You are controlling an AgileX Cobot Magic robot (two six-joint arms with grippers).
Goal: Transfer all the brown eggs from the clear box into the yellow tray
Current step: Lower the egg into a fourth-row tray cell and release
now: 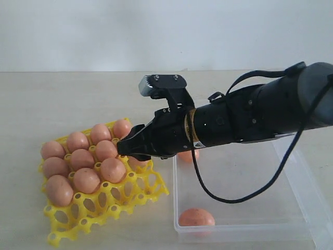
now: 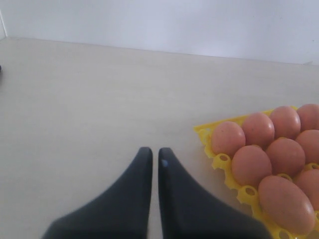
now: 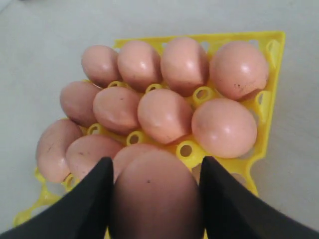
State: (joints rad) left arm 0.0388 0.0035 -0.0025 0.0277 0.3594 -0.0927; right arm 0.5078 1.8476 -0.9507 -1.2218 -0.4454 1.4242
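Right gripper (image 3: 155, 167) grasps one smooth oval brown egg (image 3: 153, 199) over the openwork yellow tray (image 3: 273, 59), at the tray edge nearest the transparent clear box (image 1: 244, 227); egg base is cut off, long axis indeterminate. Boxed egg (image 1: 196, 217) lies sideways; second boxed egg (image 1: 188, 155) is half hidden. Left gripper (image 2: 155, 158) clenched, empty, beside the tray

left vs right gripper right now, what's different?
Jaws: the left gripper has them nearly together with nothing between; the right gripper has them spread around a brown egg.
Place: the left gripper is over bare table beside the yellow tray; the right gripper is over the tray, above the eggs set in it.
Shared: both are black and tapered.
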